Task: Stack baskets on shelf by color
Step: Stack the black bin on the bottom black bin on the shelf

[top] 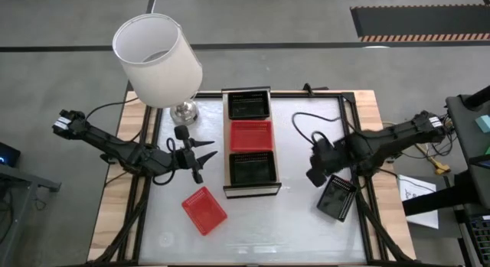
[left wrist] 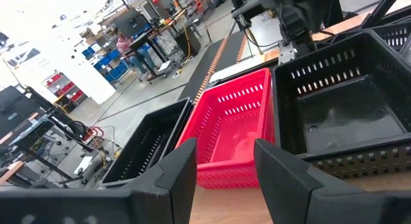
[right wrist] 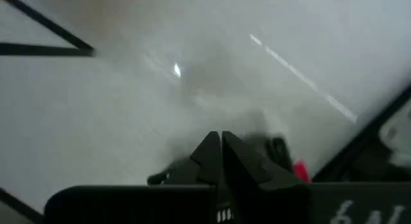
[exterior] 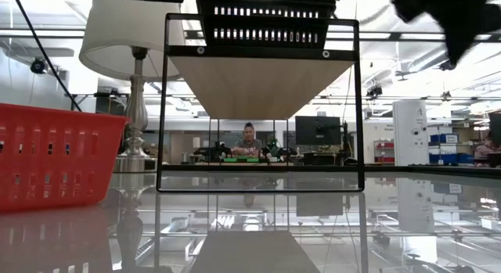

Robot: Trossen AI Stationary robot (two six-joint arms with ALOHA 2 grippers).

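Note:
The light-wood shelf (top: 249, 189) stands raised on a dark frame at the table's middle. Three baskets sit on it in a row, bottoms down: black (top: 249, 106) at the far end, red (top: 251, 135) in the middle, black (top: 253, 169) at the near end. Another red basket (top: 204, 210) lies on the table near left, and another black basket (top: 337, 198) near right. My left gripper (top: 205, 154) is open, level, left of the shelf and pointing at the red basket on it (left wrist: 234, 131). My right gripper (right wrist: 220, 147) is shut and empty, pointing down above the table beside the loose black basket.
A lamp with a white shade (top: 157, 60) and a metal foot (top: 184, 110) stands at the table's far left, close to my left arm. My right arm's cable loops above the table right of the shelf. Papers (top: 417, 192) lie beyond the table's right edge.

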